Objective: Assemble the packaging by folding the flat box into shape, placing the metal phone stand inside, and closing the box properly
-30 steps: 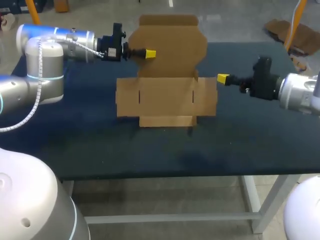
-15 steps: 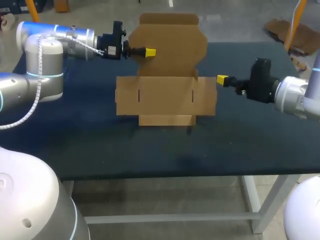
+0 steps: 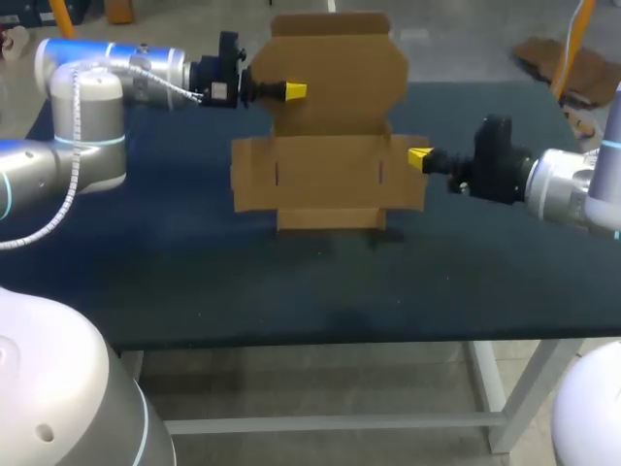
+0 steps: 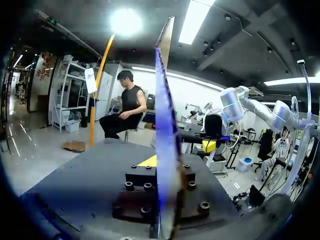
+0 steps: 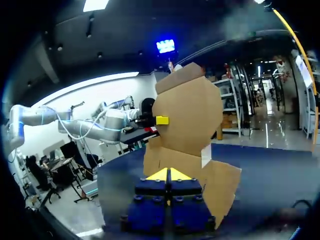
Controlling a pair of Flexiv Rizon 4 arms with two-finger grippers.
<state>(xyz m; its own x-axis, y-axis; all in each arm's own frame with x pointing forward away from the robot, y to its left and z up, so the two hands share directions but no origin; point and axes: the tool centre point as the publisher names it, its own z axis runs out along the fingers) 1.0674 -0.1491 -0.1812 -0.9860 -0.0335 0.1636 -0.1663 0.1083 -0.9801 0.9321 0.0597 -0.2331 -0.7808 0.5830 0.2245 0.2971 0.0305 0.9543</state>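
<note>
My silver round left arm has shiny blue bands and a thin white cable running along it. My silver round right arm is fat and smooth. Each arm ends in a black block with yellow tips: the left gripper and the right gripper. Small black round screws dot the left one's base.

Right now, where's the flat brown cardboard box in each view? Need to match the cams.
Head view: flat brown cardboard box mid-table between both arms, rear panel raised.
Left wrist view: seen edge-on, a thin upright sheet clamped in the left hand.
Right wrist view: just ahead of the right hand, broad face showing.
Shared landmark: the left hand's yellow tip on the raised panel's edge, visible in all three.
</note>
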